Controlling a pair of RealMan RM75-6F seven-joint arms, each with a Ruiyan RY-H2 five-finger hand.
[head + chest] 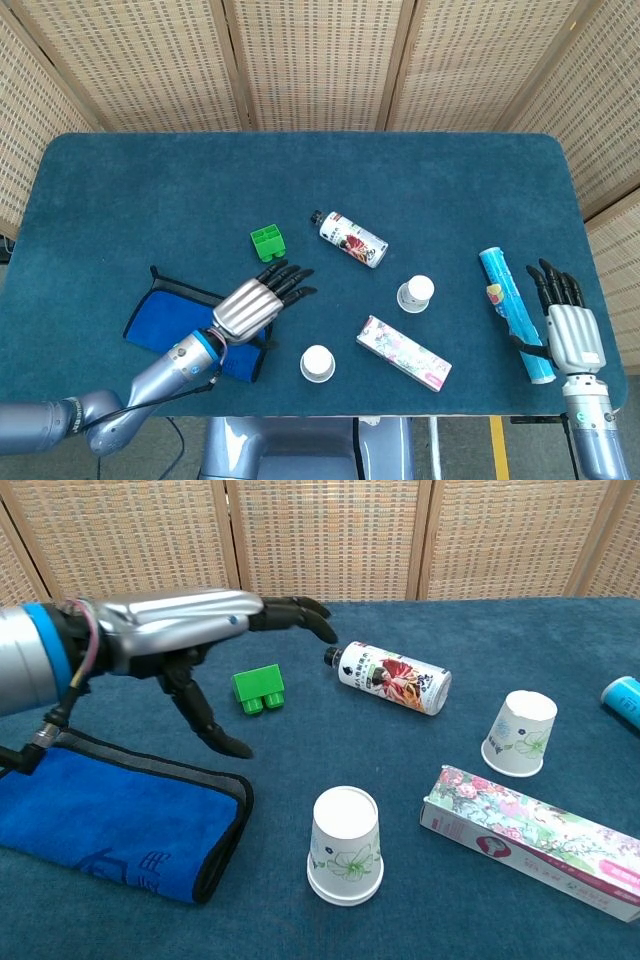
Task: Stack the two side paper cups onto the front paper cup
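Left robot hand [170, 630] hovers empty, fingers spread – right robot hand [566, 318] hovers too, fingers apart.
Front paper cup stack [345, 845] stands upside down beside the blue cloth [110, 815]; another paper cup [520, 732] sits further right – on the worktop [150, 190].

From my seat, the stacked cups [345, 846] stand at the front, the cloth [110, 820] to their left and the flat box [535, 840] to their right. Behind the box stands the lone cup [520, 732]; the bottle [392, 677] and block [258, 689] lie farther back.
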